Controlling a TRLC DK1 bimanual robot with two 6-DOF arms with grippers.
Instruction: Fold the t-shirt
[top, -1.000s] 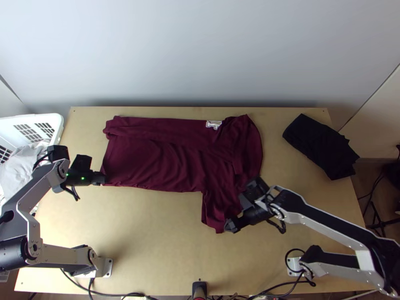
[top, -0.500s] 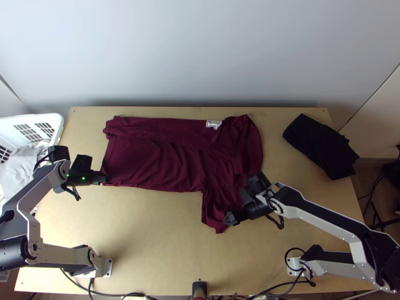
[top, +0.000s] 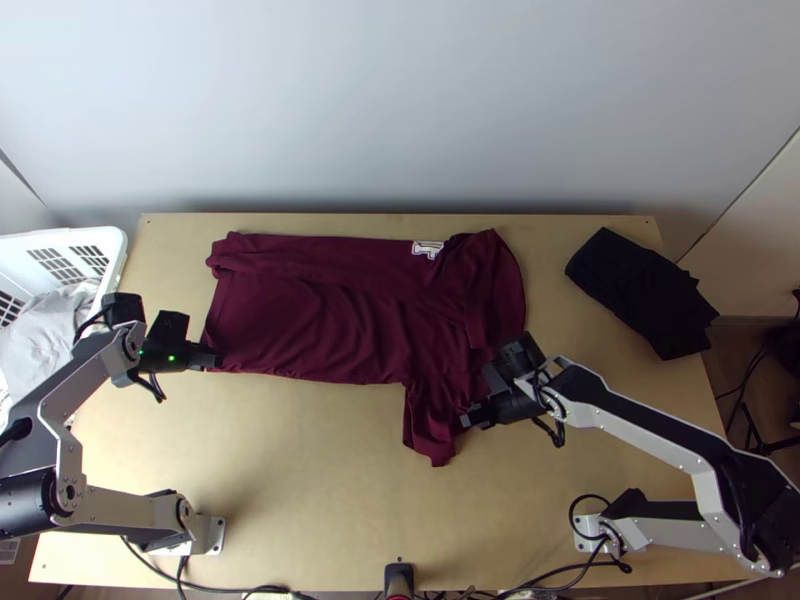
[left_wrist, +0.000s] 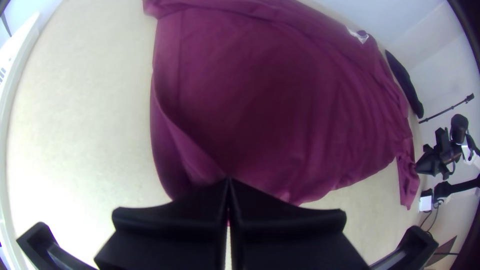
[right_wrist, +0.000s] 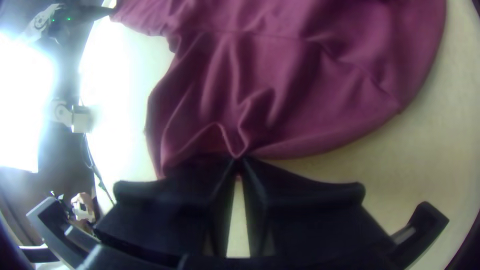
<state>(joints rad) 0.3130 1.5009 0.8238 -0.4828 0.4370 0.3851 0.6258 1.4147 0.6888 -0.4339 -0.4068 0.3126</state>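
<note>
Left arm: from its base the left arm (top: 67, 455) runs outward, bends back at the elbow and brings the left gripper (top: 214, 358) in pointing steeply down, tips aimed inward at the t-shirt (top: 330, 310).
Left pincer: in the left wrist view the left gripper (left_wrist: 228, 181) has its tips together, pinching the near corner of the hem; a fold rises into the grip.
Right arm: the right arm (top: 650, 430) angles outward from its base, then doubles back inward, the right gripper (top: 466, 418) pointing left and slightly toward the near edge.
Right pincer: drawn together at the tips, the right gripper (right_wrist: 237, 161) nips a puckered edge of the near sleeve.
T-shirt: spread between and beyond both grippers, its far side turned over in a strip.
Near side: bare wood of the table (top: 320, 470) runs from both grippers to the near edge.
Left side: a strip of wood, then the white basket (top: 112, 240) outward of the left gripper.
Right side: folded black cloth (top: 640, 290) beyond and outward of the right gripper, well apart.
Far side: past the t-shirt, a narrow wood margin, then the wall (top: 400, 110).
</note>
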